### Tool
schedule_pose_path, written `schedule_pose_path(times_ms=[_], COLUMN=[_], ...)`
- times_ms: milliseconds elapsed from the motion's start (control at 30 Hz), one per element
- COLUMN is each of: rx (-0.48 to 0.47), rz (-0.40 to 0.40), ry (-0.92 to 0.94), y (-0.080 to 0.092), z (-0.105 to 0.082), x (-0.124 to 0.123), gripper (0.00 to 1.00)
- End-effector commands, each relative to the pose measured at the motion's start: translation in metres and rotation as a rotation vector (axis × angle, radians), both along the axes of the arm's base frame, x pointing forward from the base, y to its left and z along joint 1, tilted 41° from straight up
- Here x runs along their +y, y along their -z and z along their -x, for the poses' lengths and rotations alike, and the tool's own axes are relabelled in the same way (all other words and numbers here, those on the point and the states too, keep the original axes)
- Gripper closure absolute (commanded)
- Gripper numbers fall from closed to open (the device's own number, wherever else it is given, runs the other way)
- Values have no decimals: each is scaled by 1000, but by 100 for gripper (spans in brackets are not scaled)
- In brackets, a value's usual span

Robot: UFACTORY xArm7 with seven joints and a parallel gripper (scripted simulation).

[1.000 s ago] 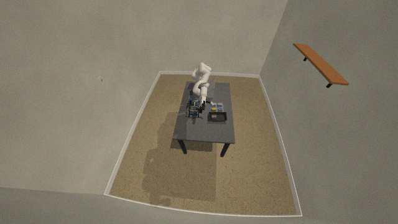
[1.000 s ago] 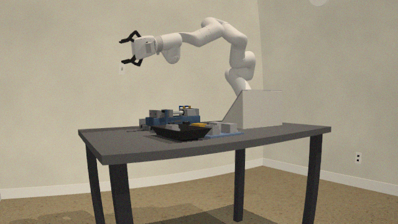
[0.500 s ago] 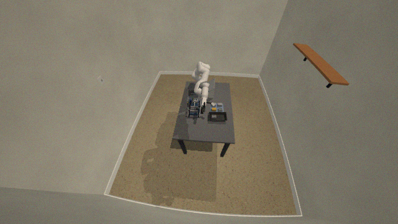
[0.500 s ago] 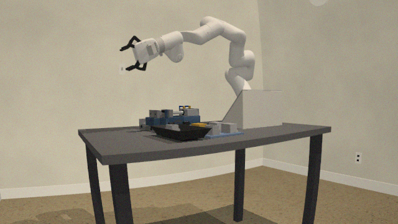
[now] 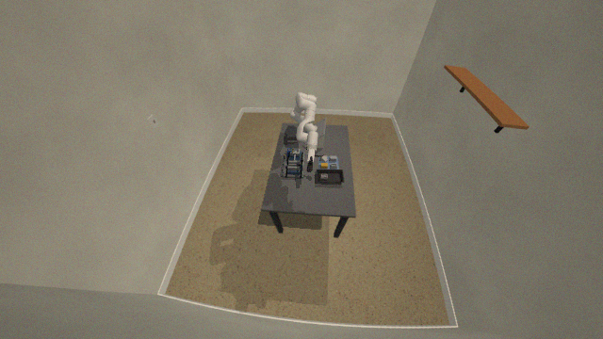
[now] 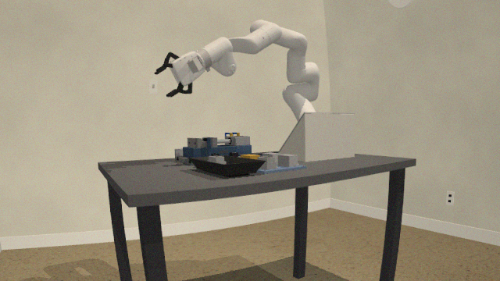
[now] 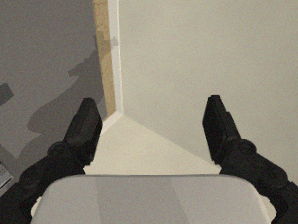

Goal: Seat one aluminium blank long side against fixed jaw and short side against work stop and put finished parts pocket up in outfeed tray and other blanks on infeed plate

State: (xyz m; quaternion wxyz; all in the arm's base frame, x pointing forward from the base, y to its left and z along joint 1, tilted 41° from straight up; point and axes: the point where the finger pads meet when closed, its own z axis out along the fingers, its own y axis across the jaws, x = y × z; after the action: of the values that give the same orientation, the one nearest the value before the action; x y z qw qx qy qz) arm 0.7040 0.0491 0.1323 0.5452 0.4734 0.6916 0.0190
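The table (image 6: pixel 164 187) top looks matt grey, the arm (image 6: pixel 266 39) smooth white plastic, the floor (image 5: pixel 386 235) rough, cork-like.
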Motion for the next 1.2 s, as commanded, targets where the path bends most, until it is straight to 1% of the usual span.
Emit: schedule_pose_path(times_ms=[0,67,100,433,467,800,833,1167], rx=[0,0,45,45,92,92,140,140], rz=[-3,-3,-41,-41,-76,-76,-106,-106], ry=[1,1,66,66,129,129,188,188], y=[-1,-1,17,17,35,35,52,52], z=[0,0,13,13,29,29,46,46], x=[1,1,0,0,1,1,4,4], gripper=[0,0,0,0,0,0,0,0])
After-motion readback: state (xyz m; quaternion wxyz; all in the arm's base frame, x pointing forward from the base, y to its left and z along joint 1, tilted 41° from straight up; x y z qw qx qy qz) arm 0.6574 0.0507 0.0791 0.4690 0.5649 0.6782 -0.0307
